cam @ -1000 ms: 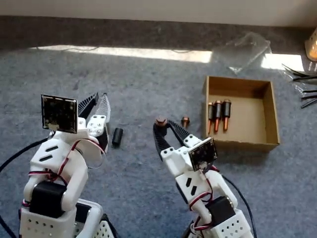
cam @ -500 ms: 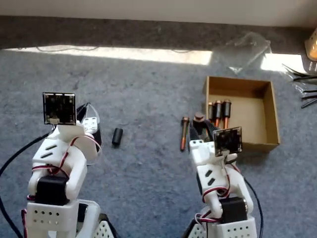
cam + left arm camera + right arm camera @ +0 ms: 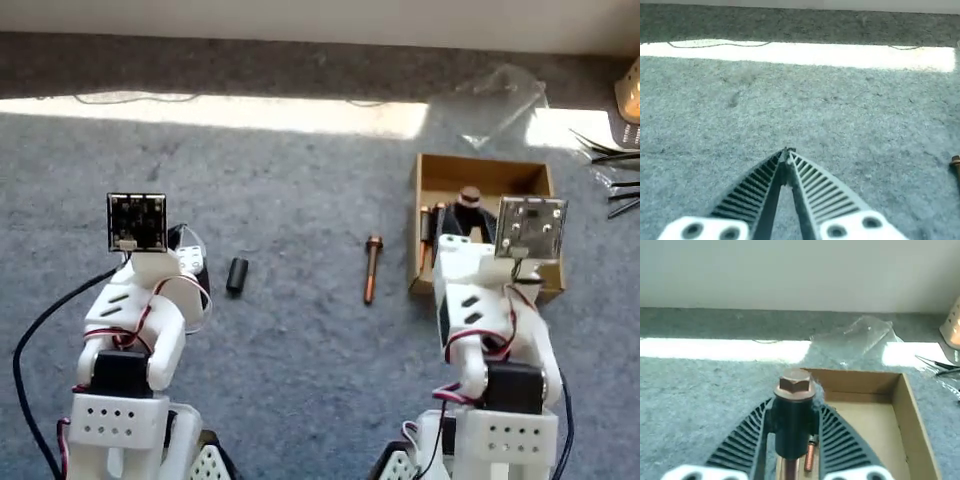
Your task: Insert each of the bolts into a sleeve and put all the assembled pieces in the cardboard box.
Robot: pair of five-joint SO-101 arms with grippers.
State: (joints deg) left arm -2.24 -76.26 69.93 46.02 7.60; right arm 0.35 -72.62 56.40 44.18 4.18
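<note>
My right gripper [image 3: 792,407] is shut on an assembled piece [image 3: 791,412], a copper bolt standing upright in a black sleeve. It hangs over the near left part of the cardboard box [image 3: 535,205], where the held piece [image 3: 469,198] pokes out ahead of the wrist. Assembled pieces [image 3: 432,228] lie inside the box by its left wall; one [image 3: 811,460] peeks out below the fingers. A loose bolt [image 3: 372,268] lies on the carpet left of the box. A black sleeve [image 3: 237,275] lies further left, just right of my left arm. My left gripper [image 3: 786,152] is shut and empty above bare carpet.
A clear plastic bag [image 3: 497,98] lies beyond the box. Black strips [image 3: 615,170] stick in at the right edge. A bright strip of sunlight [image 3: 250,108] crosses the grey carpet at the back. Open carpet lies between the two arms.
My right arm has swung right from the middle of the carpet to over the box, carrying the piece. My left arm drew back and its gripper went from open to shut.
</note>
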